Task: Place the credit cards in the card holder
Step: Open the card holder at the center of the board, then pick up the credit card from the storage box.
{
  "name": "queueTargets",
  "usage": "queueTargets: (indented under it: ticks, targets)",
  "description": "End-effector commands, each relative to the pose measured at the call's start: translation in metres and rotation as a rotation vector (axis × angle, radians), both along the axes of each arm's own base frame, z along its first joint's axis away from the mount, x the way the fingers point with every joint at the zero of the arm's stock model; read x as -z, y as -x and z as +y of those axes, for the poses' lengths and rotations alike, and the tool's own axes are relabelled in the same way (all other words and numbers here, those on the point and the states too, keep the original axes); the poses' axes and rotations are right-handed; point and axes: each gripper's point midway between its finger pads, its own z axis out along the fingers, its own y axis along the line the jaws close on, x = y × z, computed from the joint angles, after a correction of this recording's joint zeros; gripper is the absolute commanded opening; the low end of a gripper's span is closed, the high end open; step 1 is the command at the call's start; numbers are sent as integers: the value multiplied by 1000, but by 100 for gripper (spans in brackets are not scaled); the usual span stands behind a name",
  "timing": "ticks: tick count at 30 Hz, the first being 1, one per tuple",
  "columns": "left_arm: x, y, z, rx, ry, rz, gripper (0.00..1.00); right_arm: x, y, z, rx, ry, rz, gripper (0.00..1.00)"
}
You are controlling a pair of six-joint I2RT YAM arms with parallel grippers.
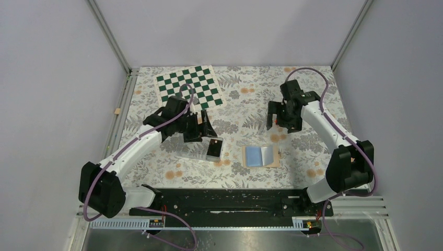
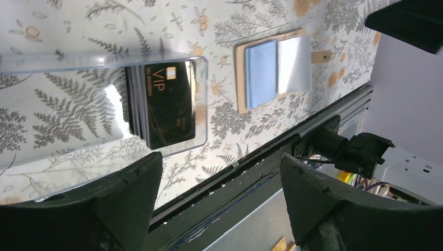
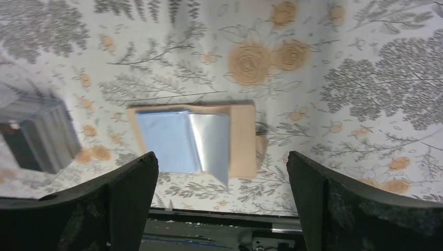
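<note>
Near the middle of the tabletop [image 1: 245, 83], the credit cards [image 2: 170, 104] lie stacked flat in the end of a clear tray [image 2: 78, 61]. The card holder [image 1: 260, 156] lies open just beside it, blue lining up. The left hand [image 2: 219, 159] hangs over the tray, fingers spread and empty, and is the nearer one to the stack. The stack's long axis runs across the line between those fingers, so they would likely close on its short width. The right hand [image 3: 222, 157], also spread and empty, hovers above the holder.
</note>
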Motion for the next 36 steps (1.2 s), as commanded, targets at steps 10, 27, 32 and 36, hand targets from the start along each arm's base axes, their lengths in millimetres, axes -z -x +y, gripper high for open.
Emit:
queueTargets:
  ticks: [10,27,32,36]
  targets:
    - [55,2,3,72,-39,166,68,-24,31,144,-198,-422,123,77]
    - [87,-21,5,68,-204,172,40,-1,28,225,-259,-584,302,58]
    - [90,-25,1,78,-211,175,34,10,31,234,-268,-574,354,51]
    - [90,-23,-4,95,-211,176,27,19,36,236,-276,-547,384,42]
